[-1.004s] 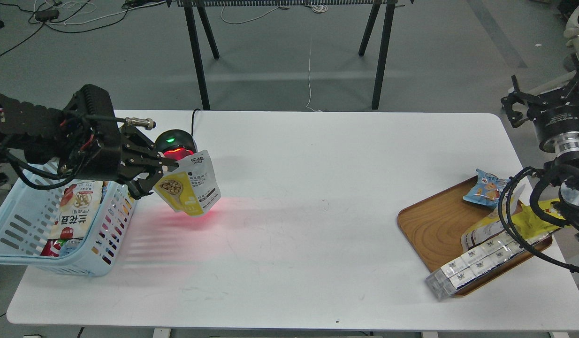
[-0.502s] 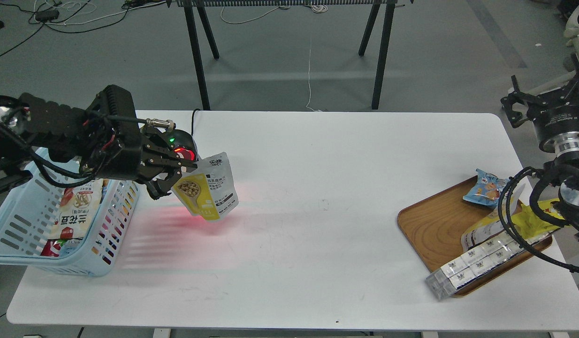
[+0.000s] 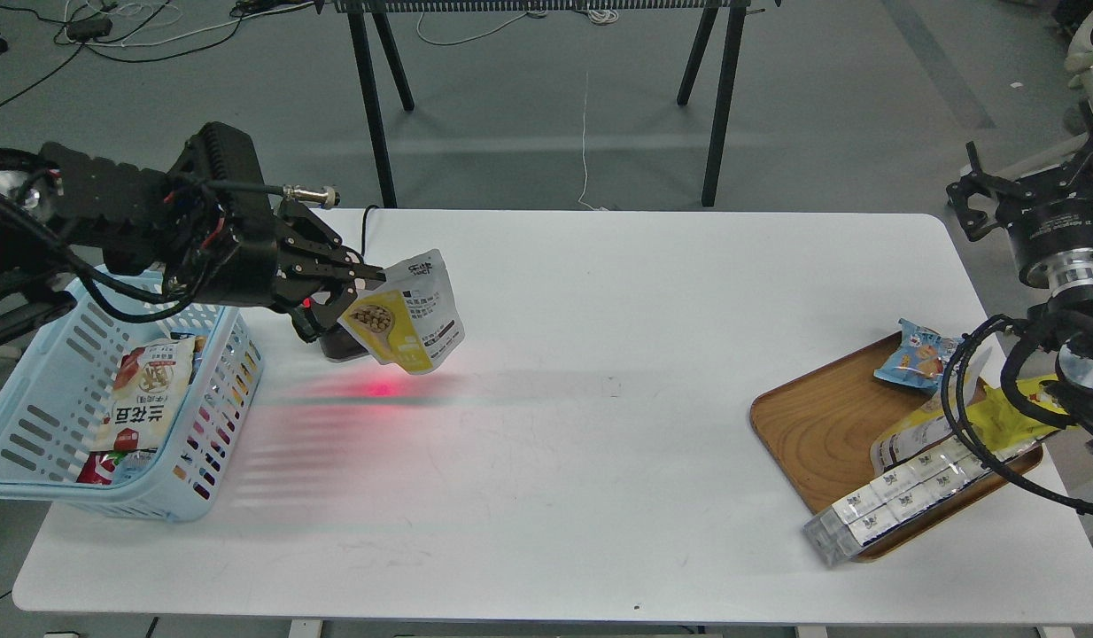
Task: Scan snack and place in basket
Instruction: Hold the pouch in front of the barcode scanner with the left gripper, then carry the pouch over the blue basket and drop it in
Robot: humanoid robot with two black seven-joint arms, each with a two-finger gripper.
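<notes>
My left gripper (image 3: pixel 362 285) is shut on the top left edge of the snack (image 3: pixel 406 312), a yellow and white pouch with a round picture of beige nuts. It holds the pouch tilted in the air above the table's back left. The pouch hangs in front of a black scanner (image 3: pixel 341 346), which is mostly hidden behind my gripper. A red light spot (image 3: pixel 380 388) lies on the table below the pouch. The light blue basket (image 3: pixel 33 483) stands at the left edge, left of the pouch, with other packets inside. My right gripper (image 3: pixel 976 195) is raised off the table's right edge, dark and seen from the side.
A brown wooden tray (image 3: pixel 812 425) at the right holds a small blue packet (image 3: pixel 918 354), a bright yellow packet (image 3: pixel 1007 416) and a silver boxed pack (image 3: pixel 901 496) overhanging its front. Black trestle legs (image 3: pixel 374 106) stand behind the table.
My left gripper has carried the pouch to the right and upward, away from the basket. The scanner's lit head is now hidden behind the gripper. The right arm has not moved.
</notes>
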